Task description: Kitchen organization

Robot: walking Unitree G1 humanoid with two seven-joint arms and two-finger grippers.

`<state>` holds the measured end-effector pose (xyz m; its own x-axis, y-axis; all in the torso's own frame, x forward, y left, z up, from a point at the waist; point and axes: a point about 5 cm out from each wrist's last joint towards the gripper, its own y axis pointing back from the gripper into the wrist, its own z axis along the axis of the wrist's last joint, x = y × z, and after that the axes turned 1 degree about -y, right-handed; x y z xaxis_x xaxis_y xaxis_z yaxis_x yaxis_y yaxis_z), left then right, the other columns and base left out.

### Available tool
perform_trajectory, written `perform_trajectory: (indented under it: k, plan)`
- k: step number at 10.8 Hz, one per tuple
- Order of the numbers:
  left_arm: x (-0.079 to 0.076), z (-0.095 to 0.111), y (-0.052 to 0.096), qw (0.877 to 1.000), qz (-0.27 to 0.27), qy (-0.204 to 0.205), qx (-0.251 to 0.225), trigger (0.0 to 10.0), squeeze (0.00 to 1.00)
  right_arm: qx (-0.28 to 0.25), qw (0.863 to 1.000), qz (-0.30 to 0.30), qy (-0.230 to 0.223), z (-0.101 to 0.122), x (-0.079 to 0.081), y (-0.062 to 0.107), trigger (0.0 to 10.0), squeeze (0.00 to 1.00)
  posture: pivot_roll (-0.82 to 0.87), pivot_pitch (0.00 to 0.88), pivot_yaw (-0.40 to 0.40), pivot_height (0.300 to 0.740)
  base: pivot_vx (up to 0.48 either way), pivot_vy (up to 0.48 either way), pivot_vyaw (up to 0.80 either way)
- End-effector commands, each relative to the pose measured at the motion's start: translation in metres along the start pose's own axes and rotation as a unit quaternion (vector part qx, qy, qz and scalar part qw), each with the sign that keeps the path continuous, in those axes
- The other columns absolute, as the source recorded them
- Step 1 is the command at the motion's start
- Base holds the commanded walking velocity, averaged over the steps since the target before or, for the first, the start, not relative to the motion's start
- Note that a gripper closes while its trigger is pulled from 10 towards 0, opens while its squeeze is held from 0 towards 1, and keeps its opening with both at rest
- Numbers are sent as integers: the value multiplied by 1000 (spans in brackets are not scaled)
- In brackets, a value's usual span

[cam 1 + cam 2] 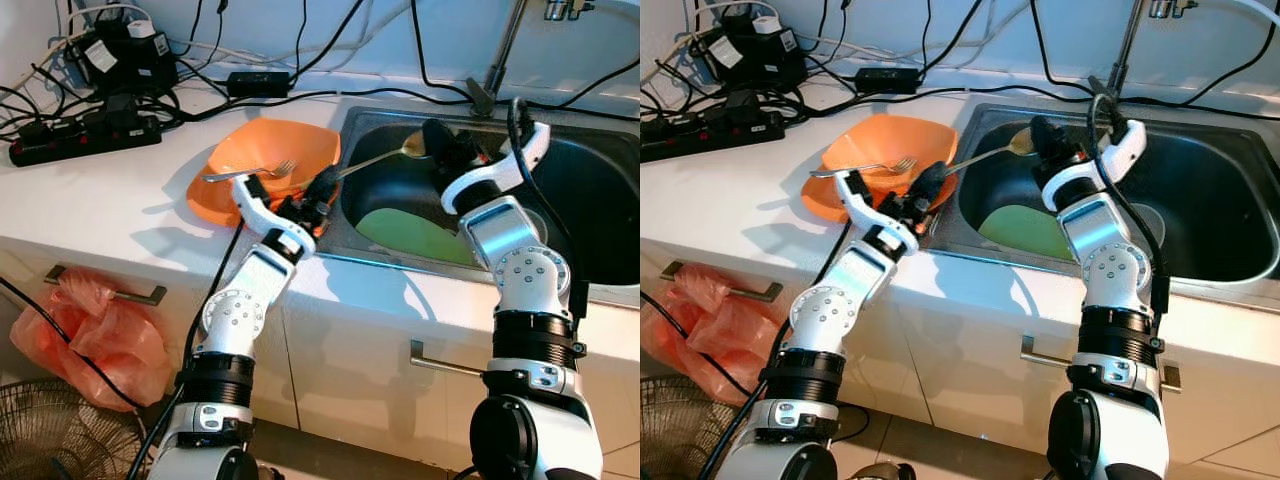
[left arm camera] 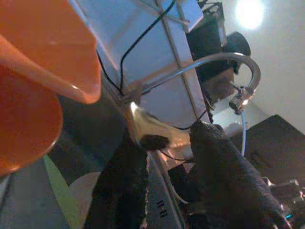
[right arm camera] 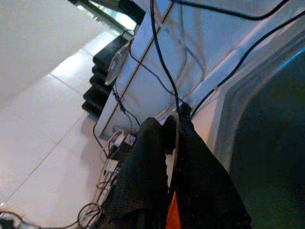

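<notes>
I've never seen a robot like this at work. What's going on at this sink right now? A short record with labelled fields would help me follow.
Setting: white kitchen counter with a steel sink
Left gripper: at the sink's edge beside the orange bowl, fingers around the spoon's handle
Right gripper: over the sink, shut on the spoon's bowl end
Spoon: gold-coloured, spanning between both grippers
Orange bowl: on the counter, tilted, a fork resting in it
In the sink: green plate
Counter clutter: power strip, black cables
Below: orange plastic bag on a drawer handle
</notes>
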<state>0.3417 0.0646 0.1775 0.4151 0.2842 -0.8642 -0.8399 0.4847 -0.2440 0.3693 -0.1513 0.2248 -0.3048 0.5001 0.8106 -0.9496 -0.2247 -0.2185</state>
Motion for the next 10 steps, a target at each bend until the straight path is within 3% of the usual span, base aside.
perform_trajectory:
  k: [1,4,7,8,9,10]
  plan:
    - [-30,-1,-16,998,-61,-20,5,10000,1000,-23,999,-24,12,10,-4,-2,0,0,-4,26,68,740,0,0,0]
    - [-33,-4,-15,995,-77,-55,24,10000,1000,-64,996,-62,19,26,-15,-1,0,0,-4,27,68,740,0,0,0]
    - [-35,-7,-13,989,-82,-116,47,10000,1000,-111,985,-119,57,47,-31,3,0,0,-1,29,67,740,0,0,0]
    - [-35,-10,-11,982,-84,-157,66,10000,1000,-118,976,-149,106,54,-39,6,0,0,1,31,66,740,0,0,0]
    - [-35,-16,-8,967,-89,-220,98,10000,1000,-113,966,-177,149,56,-48,8,0,0,3,32,66,740,0,0,0]
    - [-29,-19,-7,946,-83,-290,114,10000,1000,-109,961,-195,164,55,-55,10,4196,0,4,32,66,740,0,0,0]
